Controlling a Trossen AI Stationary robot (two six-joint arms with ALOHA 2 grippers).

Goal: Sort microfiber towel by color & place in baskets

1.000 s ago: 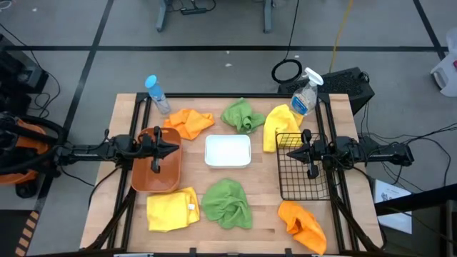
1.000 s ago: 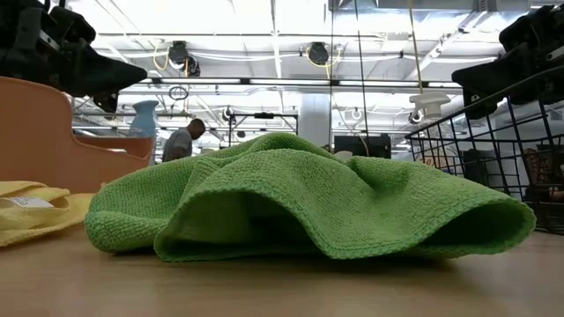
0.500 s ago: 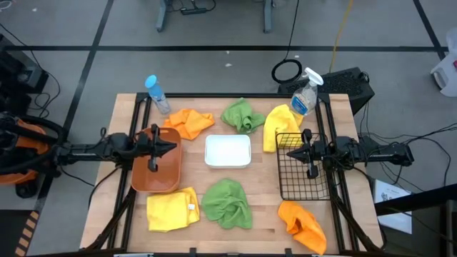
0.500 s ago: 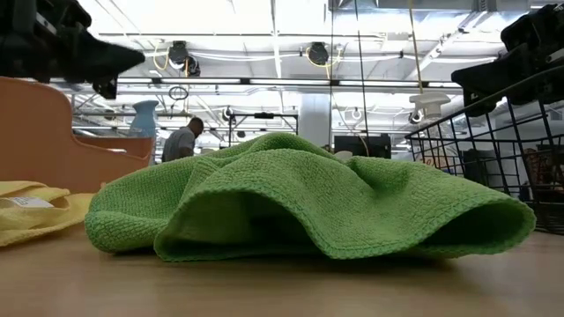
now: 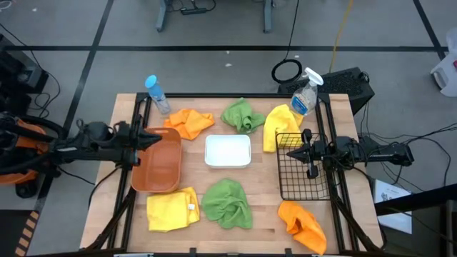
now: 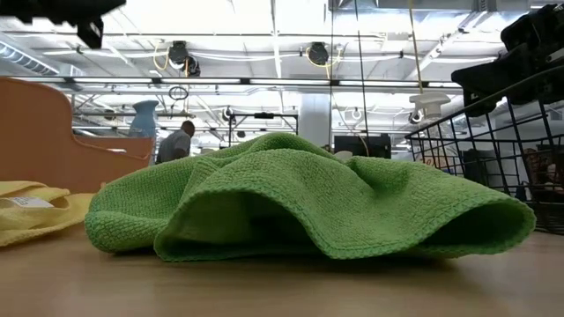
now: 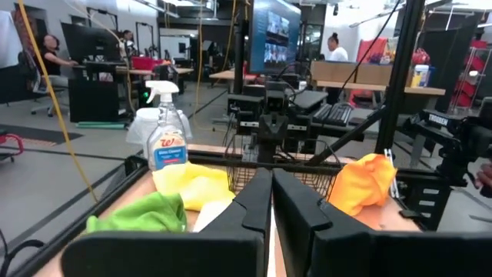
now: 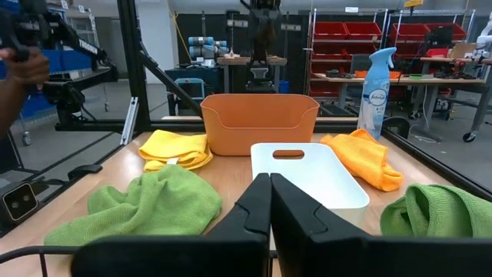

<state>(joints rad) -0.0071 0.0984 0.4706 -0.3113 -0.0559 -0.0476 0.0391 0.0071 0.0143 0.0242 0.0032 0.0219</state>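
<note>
So far nothing is sorted. The left gripper [image 5: 148, 140] hangs at the left edge of the orange tub [image 5: 158, 171], its 2 fingers [image 7: 247, 209] pressed together with nothing between them. The right gripper [image 5: 294, 153] sits over the wire basket [image 5: 303, 173], its fingers [image 8: 254, 201] likewise closed and empty.

All 6 towels lie on the table outside the 3 containers, so I judge the task barely begun. Along the far side are an orange towel [image 5: 189, 123] just beside the orange tub's far corner, a green towel [image 5: 242, 114] and a yellow towel [image 5: 278, 126] that leans against the wire basket's far corner. Along the near side are another yellow towel [image 5: 171, 208] just below the orange tub, another green towel [image 5: 227, 203] and another orange towel [image 5: 303, 225] near the wire basket's front. The white tub [image 5: 228, 151] stands in the middle and holds nothing, as do the other 2. Every towel remains to be picked up and dropped in by colour.

The wooden table [image 5: 264, 207] also carries a clear spray bottle [image 5: 305, 94] at the far right corner and a blue-capped bottle [image 5: 157, 93] at the far left. Beyond is a workshop with red bins, desks, screens and people standing at a distance.
</note>
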